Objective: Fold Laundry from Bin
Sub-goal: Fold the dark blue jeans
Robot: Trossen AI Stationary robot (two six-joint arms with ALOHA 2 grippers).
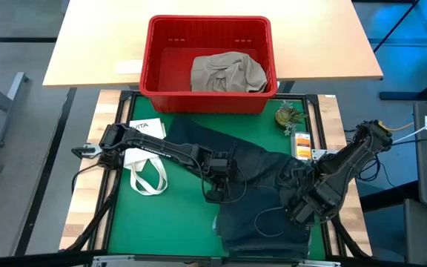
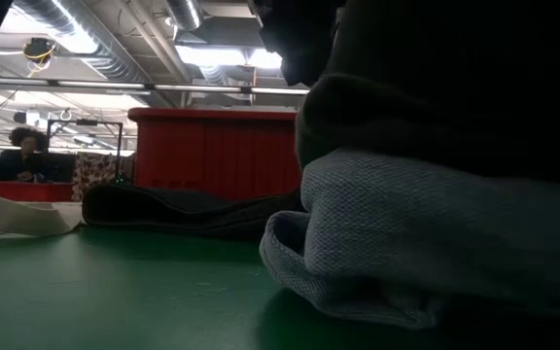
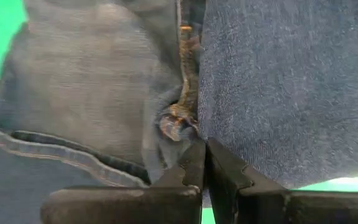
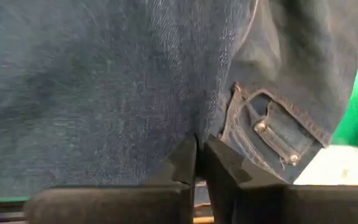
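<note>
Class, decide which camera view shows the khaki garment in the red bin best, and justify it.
The high view: it looks down into the bin, showing the crumpled khaki garment whole. The low view shows only the bin's wall; both wrist views show just jeans.

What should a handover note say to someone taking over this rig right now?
Left gripper: shut on the jeans at mid-mat.
Right gripper: shut on the jeans nearer the right edge.
The jeans lie spread on the green mat, not neatly folded yet.
A khaki garment remains in the red bin.
White tote bag lies beside the left arm.
Left: finish the jeans, then the khaki piece.
</note>
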